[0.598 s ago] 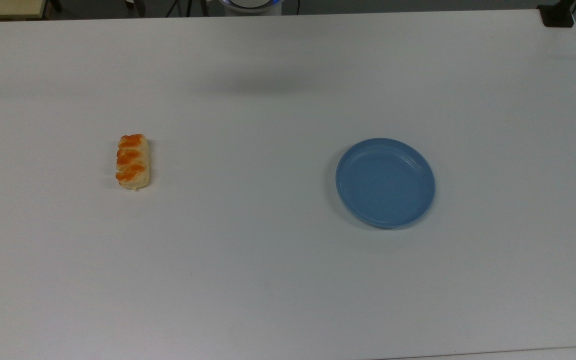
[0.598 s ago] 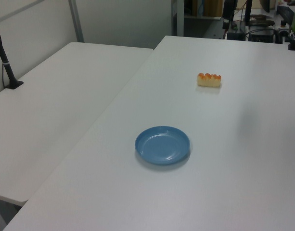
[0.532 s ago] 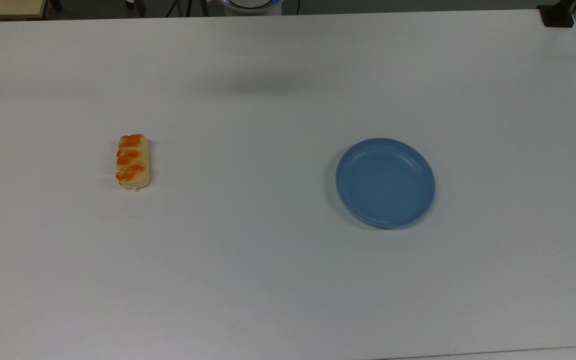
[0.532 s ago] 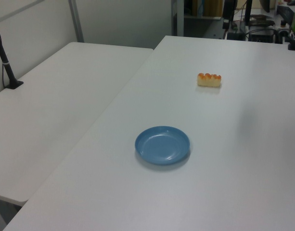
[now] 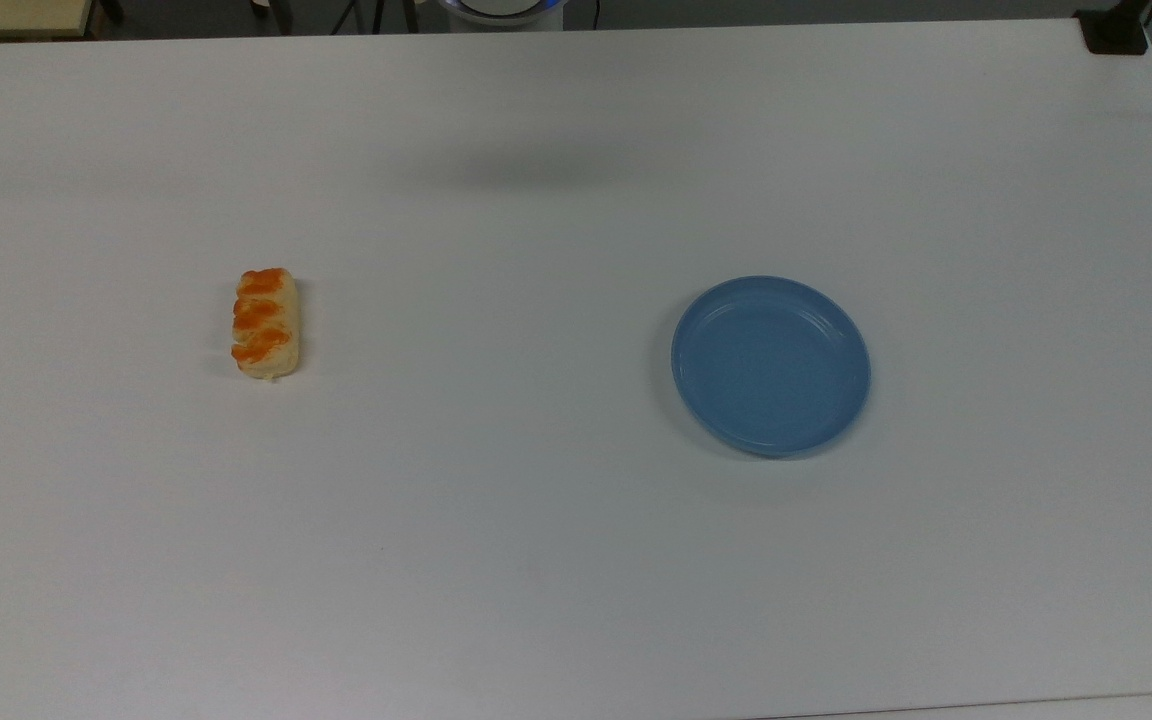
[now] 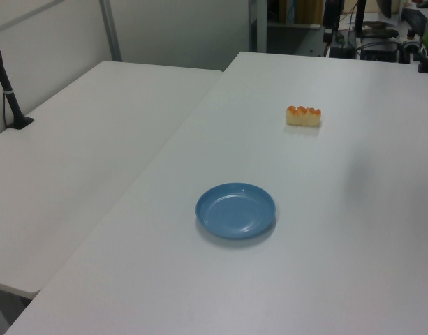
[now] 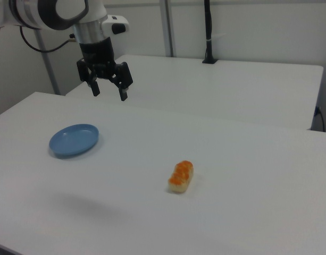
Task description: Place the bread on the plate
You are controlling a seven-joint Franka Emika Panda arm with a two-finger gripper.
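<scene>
The bread (image 5: 265,323) lies flat on the white table at the top view's left, a pale-yellow roll with orange-brown bumps; it also shows as the bread (image 6: 304,115) and the bread (image 7: 181,176). The light-blue plate (image 5: 770,366) sits bare at the top view's right, seen too as the plate (image 6: 235,210) and the plate (image 7: 74,140). My gripper (image 7: 108,92) hangs open high above the table in the right view, fingers pointing down, nothing between them. It is well apart from both the bread and the plate.
A second white table (image 6: 81,153) adjoins along the left view's left. A black post (image 6: 8,91) stands on it. A black clamp (image 5: 1116,32) sits at the table's far right corner in the top view. Cluttered desks (image 6: 381,35) lie beyond.
</scene>
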